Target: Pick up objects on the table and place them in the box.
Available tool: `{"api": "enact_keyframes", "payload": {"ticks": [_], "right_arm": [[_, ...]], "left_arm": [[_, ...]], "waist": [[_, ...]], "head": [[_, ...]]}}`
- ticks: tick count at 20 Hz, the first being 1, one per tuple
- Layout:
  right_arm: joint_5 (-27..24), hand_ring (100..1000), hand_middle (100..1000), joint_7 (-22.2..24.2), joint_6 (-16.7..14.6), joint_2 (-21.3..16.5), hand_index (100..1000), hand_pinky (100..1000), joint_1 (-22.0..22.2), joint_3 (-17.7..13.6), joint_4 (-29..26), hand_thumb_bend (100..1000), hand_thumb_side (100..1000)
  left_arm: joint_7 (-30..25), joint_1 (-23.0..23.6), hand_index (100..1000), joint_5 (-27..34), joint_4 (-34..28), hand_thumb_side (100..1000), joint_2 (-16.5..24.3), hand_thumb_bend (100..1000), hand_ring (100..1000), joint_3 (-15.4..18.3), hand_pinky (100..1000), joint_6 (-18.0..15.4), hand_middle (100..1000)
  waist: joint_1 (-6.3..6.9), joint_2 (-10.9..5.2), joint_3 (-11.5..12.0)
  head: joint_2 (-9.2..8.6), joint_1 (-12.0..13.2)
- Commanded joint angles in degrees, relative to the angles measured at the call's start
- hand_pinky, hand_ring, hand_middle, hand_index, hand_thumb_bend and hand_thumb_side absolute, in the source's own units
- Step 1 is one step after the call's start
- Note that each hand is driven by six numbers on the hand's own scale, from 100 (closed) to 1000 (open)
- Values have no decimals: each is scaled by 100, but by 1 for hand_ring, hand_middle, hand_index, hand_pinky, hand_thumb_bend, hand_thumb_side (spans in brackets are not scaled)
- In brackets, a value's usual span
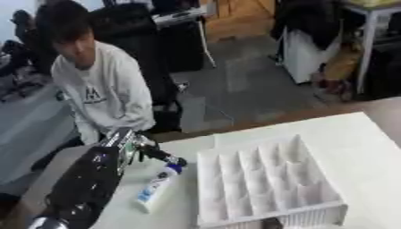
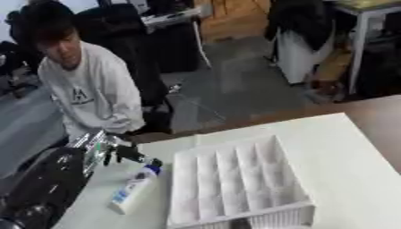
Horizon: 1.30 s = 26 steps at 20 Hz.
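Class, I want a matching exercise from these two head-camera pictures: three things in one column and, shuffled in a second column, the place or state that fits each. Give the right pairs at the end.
Column A
1. white bottle
2. white divided box
3. left hand

Column B
a. stands at the middle of the table, compartments with nothing in them
b. reaches in from the left, dark fingers at the blue cap
c. lies on its side on the table, left of the box

Pairs: 1-c, 2-a, 3-b
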Motion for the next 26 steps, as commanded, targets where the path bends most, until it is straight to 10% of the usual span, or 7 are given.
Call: {"api": "enact_keyframes", "payload": {"ticks": [1,26], "right_arm": [[-21,521,448,50,-9,-25,567,464,-130,8,-87,373,858],[-36,520,450,83,-12,13,566,463,-225,17,-87,376,859]], "left_arm": [[241,-55,936,66,97,1000,25,844,690,148,385,249,842],[366,153,942,-574,385,691,-234,685,594,315,343,715,808]], "waist": [[-40,-46,-20],[-35,1,-79]], "head": [[-50,135],[-40,289]]}}
